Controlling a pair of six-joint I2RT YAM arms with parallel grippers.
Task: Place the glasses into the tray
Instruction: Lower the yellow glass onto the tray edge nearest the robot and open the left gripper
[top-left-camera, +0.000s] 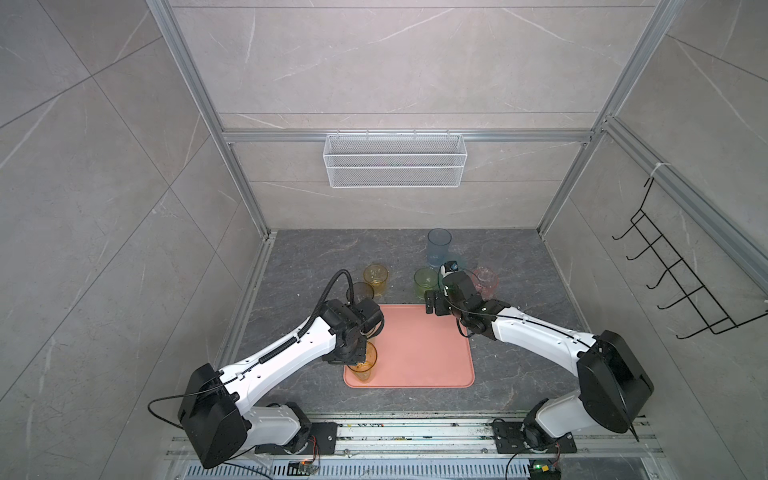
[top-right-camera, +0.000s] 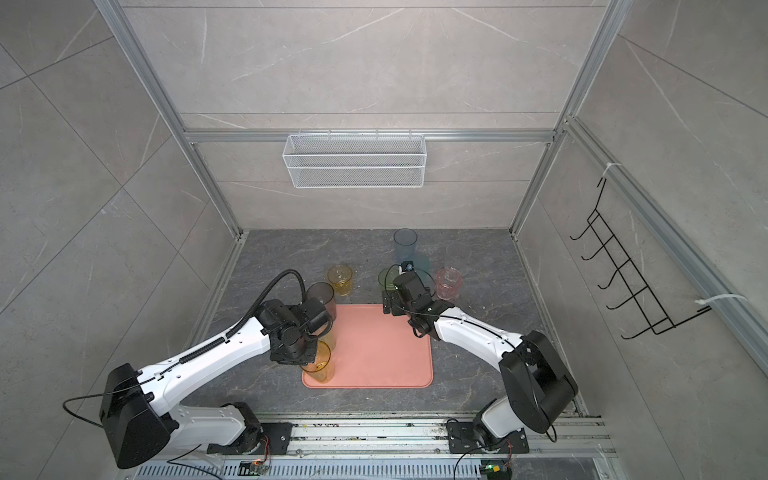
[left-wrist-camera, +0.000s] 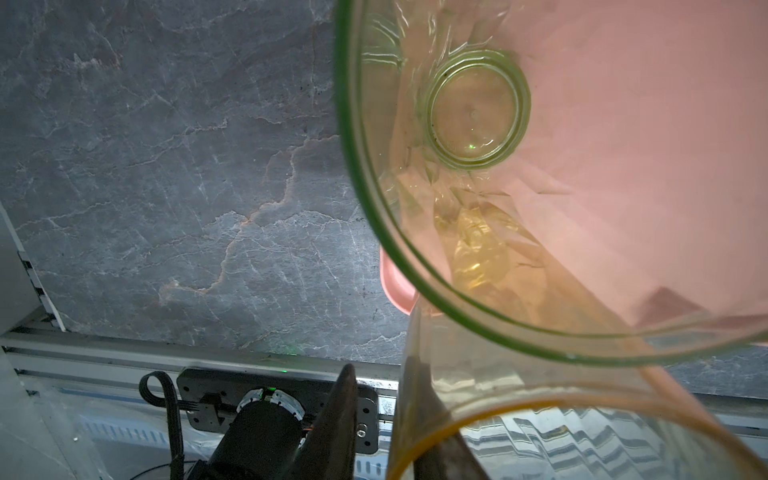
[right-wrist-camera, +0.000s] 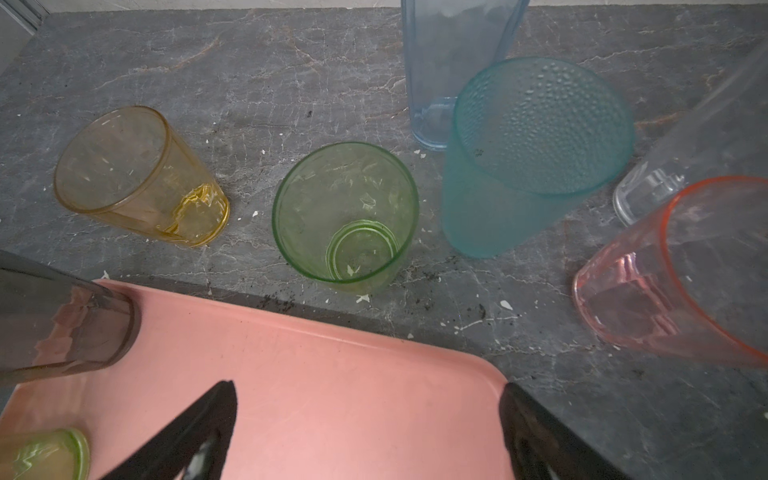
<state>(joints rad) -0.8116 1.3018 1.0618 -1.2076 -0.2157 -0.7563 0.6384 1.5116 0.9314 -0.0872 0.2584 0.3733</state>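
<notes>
The tray (top-left-camera: 419, 353) lies on the dark tabletop (top-left-camera: 316, 257) between the two arms. Three glasses stand in it along its left side: a smoky grey glass (top-left-camera: 360, 293) at the far corner, a yellow-green glass (left-wrist-camera: 478, 108) mid-edge, and a tall amber glass (top-left-camera: 362, 368) at the near corner. The left gripper (left-wrist-camera: 376, 386) sits at the tall amber glass's rim with its jaws slightly apart - whether they pinch the wall I cannot tell. The right gripper (right-wrist-camera: 369, 386) hangs over the tray's far right corner, jaws spread wide and empty. Beyond the tray stand a short amber glass (top-left-camera: 376, 279), a green glass (top-left-camera: 424, 281), a blue glass (top-left-camera: 439, 247), a teal glass (right-wrist-camera: 536, 145), a pink glass (top-left-camera: 485, 281) and a clear glass (right-wrist-camera: 685, 145).
</notes>
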